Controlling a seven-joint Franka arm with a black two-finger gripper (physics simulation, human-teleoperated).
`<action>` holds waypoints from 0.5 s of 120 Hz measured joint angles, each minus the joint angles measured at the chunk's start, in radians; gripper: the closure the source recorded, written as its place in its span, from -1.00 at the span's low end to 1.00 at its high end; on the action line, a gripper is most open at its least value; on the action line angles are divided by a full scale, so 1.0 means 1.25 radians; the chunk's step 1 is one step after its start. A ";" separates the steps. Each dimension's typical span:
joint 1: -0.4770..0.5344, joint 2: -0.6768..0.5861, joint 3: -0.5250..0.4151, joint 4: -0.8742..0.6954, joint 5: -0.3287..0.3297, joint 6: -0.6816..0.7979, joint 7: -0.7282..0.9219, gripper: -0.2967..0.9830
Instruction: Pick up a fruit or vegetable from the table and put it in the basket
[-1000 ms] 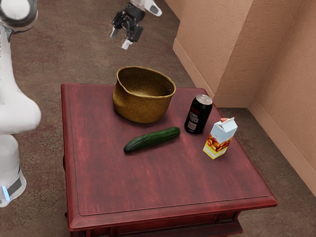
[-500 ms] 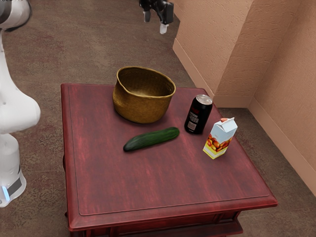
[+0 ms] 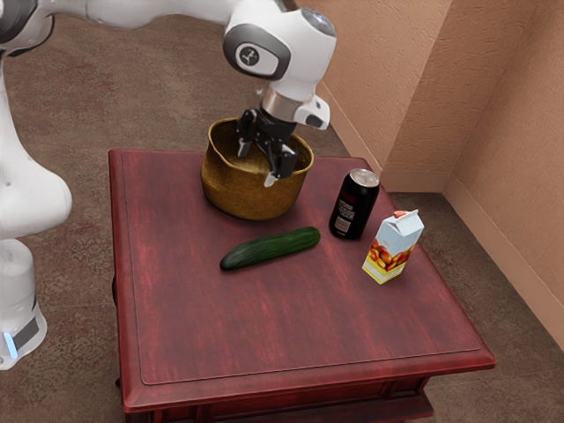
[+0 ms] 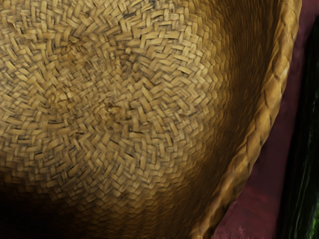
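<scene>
In the exterior view, you have the claw in the upper middle of the frame, over the basket, its two fingers spread wide with nothing gripped between them. Your arm reaches in from the exterior view's upper left. The cucumber you need lies on the red surface, near the middle of the frame and just below the basket, slanting with its darker end toward the lower left. To its right, you'll see the black can standing upright, and beside that, a bit lower and farther right, the carton with orange fruit printed on it. In the wrist view, you look into the basket at its woven bottom and braided rim. The cucumber runs outside that rim, with a strip of the surface between the two.
</scene>
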 joint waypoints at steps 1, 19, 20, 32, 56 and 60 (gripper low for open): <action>0.000 0.000 -0.001 0.001 0.000 0.001 -0.003 -0.54; 0.000 -0.001 -0.029 0.093 0.001 -0.020 -0.048 -0.54; 0.000 -0.001 -0.033 0.099 0.001 -0.023 -0.050 -0.54; 0.092 -0.004 -0.171 0.129 -0.003 -0.060 -0.076 -0.54; 0.087 -0.004 -0.305 0.080 -0.038 -0.099 -0.137 -0.54; 0.083 -0.004 -0.306 0.065 -0.042 -0.099 -0.146 -0.54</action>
